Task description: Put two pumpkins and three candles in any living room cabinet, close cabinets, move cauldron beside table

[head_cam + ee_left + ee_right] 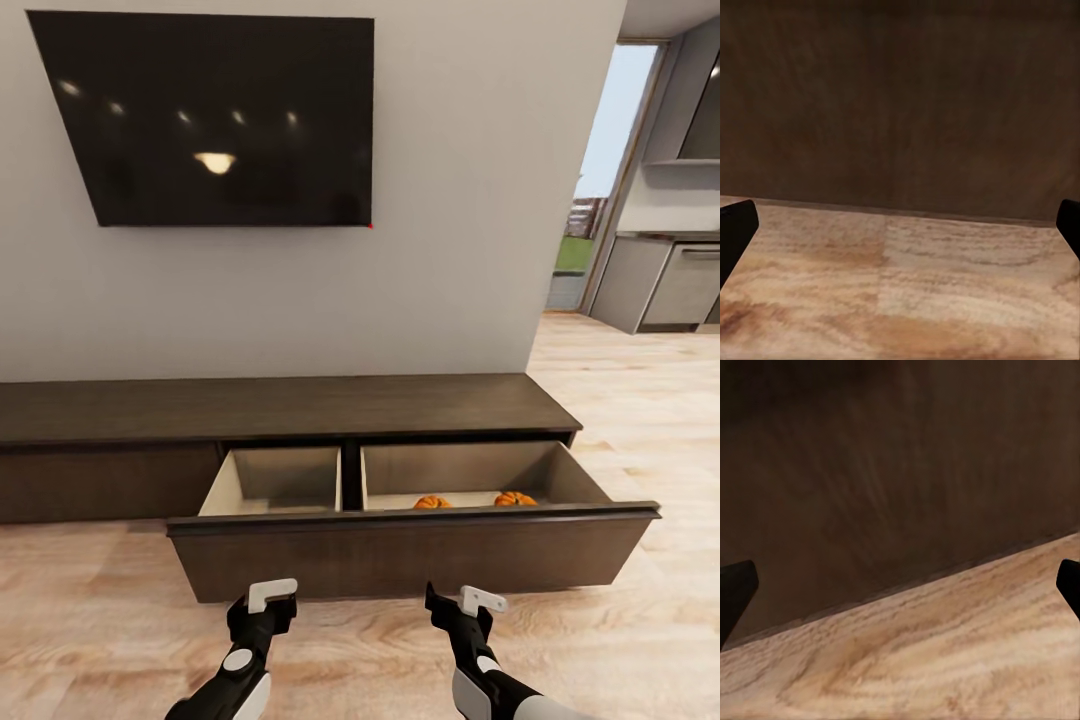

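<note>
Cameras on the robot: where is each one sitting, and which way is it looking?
Head view: from the head, forward and down at the long dark-brown wood cabinet, its open drawer holding two orange pumpkins; both arms show.
Left wrist view: near the left gripper, facing the drawer front; black fingertips show.
Right wrist view: near the right gripper, likewise.
Both wrists share the light wood plank floor.

pumpkins (474,500) mostly hidden behind drawer front (400,550), cabinet (100,420) cut off at left edge

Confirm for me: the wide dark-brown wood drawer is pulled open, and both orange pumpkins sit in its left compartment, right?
Not quite. The wide dark-brown wood drawer is open, but both orange pumpkins sit in its right compartment, as the head view shows.
</note>
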You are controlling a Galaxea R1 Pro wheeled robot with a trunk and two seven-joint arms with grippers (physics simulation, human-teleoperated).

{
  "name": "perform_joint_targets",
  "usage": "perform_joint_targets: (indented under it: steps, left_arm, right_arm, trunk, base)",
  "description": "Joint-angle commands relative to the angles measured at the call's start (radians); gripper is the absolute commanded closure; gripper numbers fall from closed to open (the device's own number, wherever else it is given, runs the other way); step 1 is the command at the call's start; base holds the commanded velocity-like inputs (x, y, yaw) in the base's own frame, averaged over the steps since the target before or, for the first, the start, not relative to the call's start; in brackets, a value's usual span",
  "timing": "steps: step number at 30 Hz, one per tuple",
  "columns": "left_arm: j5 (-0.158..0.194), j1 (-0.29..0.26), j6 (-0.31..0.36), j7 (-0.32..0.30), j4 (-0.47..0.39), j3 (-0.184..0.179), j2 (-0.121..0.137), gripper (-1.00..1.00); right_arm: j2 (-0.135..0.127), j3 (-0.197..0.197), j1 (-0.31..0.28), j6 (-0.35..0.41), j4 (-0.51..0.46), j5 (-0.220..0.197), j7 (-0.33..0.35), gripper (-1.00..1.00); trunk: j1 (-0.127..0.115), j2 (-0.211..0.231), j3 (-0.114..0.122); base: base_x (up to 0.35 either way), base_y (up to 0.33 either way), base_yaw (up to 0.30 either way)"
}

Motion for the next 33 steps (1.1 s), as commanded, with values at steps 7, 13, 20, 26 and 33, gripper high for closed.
perform_joint_targets:
  steps: [7,13,20,26,33]
  left_arm:
    - [0.011,-0.002,-0.002,0.006,0.000,-0.009,0.001,-1.00]
    - [0.011,-0.001,-0.005,0.006,0.000,-0.008,0.001,-1.00]
    - [0.011,-0.001,-0.005,0.007,-0.001,-0.005,0.001,-1.00]
    - [0.012,-0.001,-0.005,0.007,0.000,-0.007,0.001,-1.00]
    - [0.016,-0.001,-0.004,0.007,0.001,-0.007,0.001,-1.00]
  right_arm:
    - [0.002,0.009,0.000,-0.002,0.000,-0.001,-0.008,-1.00]
    - [0.003,0.009,0.000,-0.003,0.000,-0.001,-0.008,-1.00]
    - [0.001,0.009,0.000,-0.003,0.000,-0.001,-0.008,-1.00]
    - [0.000,0.009,0.000,-0.003,0.000,-0.001,-0.008,-1.00]
    - [0.000,0.009,0.000,-0.003,0.000,-0.001,-0.008,-1.00]
  trunk:
    - [0.000,0.000,-0.001]
    - [0.000,0.000,-0.001]
    - [0.002,-0.002,-0.020]
    - [0.004,-0.002,-0.032]
    - [0.004,-0.002,-0.032]
  base:
    - [0.272,0.000,0.000]
    - [0.211,0.000,0.000]
    - [0.018,0.000,0.000]
    - [0.001,0.000,0.000]
    - [0.023,0.000,0.000]
